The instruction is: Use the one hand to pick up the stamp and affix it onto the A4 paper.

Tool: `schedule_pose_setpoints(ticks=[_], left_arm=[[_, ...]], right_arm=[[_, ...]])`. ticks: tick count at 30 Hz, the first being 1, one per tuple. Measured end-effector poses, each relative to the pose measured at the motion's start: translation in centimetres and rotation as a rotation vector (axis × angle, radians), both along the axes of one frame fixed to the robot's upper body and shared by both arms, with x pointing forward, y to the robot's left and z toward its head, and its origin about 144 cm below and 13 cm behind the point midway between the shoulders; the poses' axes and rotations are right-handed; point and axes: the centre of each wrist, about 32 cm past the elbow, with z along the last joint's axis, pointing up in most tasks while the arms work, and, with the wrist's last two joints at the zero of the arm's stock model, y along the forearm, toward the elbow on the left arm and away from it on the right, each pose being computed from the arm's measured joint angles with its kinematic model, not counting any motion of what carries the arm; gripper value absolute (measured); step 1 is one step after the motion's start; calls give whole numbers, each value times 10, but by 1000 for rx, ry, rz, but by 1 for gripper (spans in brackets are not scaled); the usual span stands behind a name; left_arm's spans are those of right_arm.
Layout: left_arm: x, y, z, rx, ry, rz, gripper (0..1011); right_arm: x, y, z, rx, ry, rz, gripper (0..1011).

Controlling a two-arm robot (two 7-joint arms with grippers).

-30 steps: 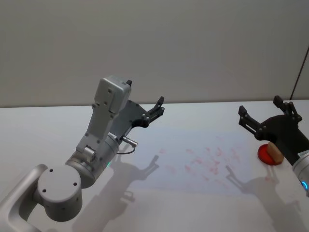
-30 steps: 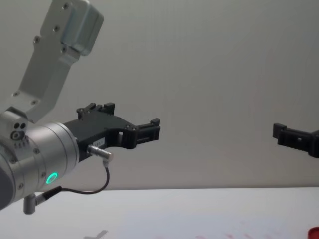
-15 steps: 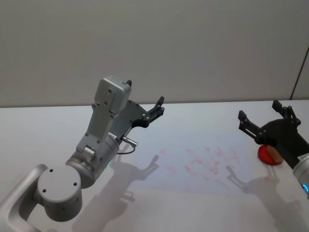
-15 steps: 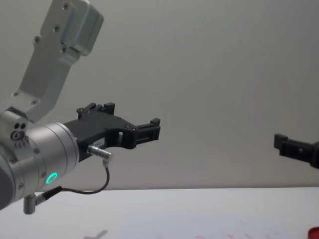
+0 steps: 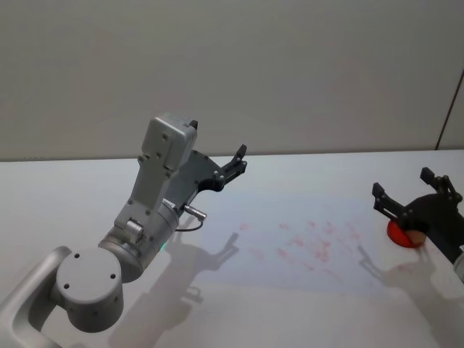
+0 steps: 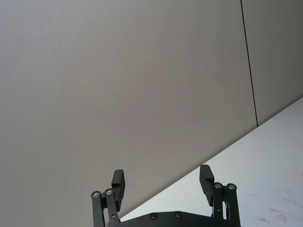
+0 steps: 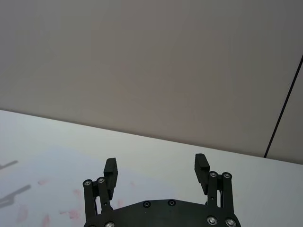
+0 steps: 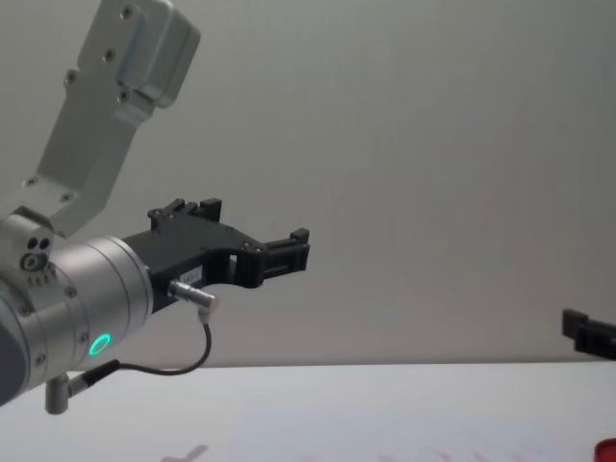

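— On the table, has the stamping been done yet?

— Some faint red marks can be seen on the A4 paper, which is laid flat in the middle. But the job is judged to be near its start, because the stamp is not being held.

— Where is the stamp found?

— The stamp is seen as a small brown bit on a round red pad, just beside the right edge of the paper. Most of it is hidden behind the right end effector.

— Is the stamp being pinched?

— No. The fingers of the right end effector are spread wide, and nothing is held between them. It is kept up in the air over the pad. In the chest view it can be seen well above the table.

— And the other one?

— The left end effector is raised high near the far left corner of the paper. Its fingers are spread too, and nothing is held. It looks to be parked.

— So what is left to be done?

— Almost all of it, it seems. The right end effector must be brought down to the pad. The stamp must be pinched and lifted. Then it must be carried over the paper and pressed down on it.
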Motion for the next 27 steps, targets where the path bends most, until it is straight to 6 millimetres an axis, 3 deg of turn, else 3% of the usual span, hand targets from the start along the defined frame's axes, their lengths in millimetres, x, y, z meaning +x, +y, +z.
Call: schedule_pose_setpoints(ticks=[12,27], left_arm=[[0,0,0,0,0,0,1001],[0,0,0,0,0,0,1001]], right_arm=[[9,-17,-20,-24,39,-36,1001],[14,-24,-39,-41,82,-77,1001]])
